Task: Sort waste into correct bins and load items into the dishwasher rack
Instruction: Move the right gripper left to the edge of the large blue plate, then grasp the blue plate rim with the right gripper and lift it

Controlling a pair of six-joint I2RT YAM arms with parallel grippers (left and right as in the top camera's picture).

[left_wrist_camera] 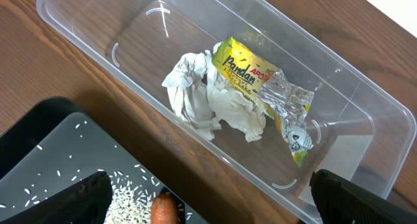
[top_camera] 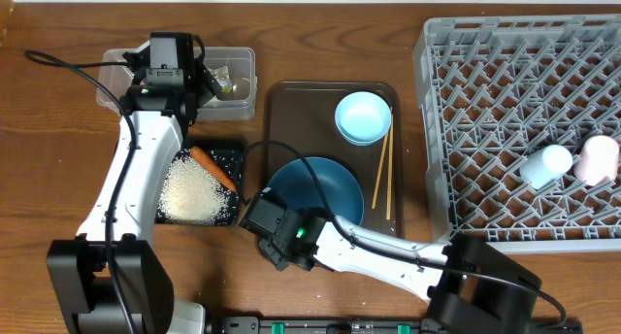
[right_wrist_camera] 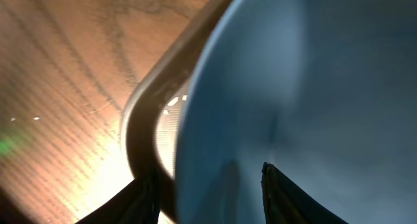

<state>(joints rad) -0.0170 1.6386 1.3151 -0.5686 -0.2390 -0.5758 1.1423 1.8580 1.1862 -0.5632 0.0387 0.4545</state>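
The big dark-blue bowl (top_camera: pixel 325 183) sits on the brown serving tray (top_camera: pixel 291 111). My right gripper (top_camera: pixel 264 211) is open at its lower-left rim, one finger inside the bowl (right_wrist_camera: pixel 306 87) and the other outside, by the tray's edge. My left gripper (left_wrist_camera: pixel 212 204) hangs open over the gap between the clear tub (left_wrist_camera: pixel 98 48) and the black tray (left_wrist_camera: pixel 52 139), holding nothing. A crumpled tissue (left_wrist_camera: pixel 208 100) and the yellow-green wrapper (left_wrist_camera: pixel 254 71) lie in the tub. Rice (top_camera: pixel 194 193) and the carrot (top_camera: pixel 212 167) lie in the black tray.
The small light-blue bowl (top_camera: pixel 363 116) and two chopsticks (top_camera: pixel 384 174) also rest on the brown tray. The grey dishwasher rack (top_camera: pixel 485 130) fills the right side, with a white cup and a pink cup lying in it near its right edge.
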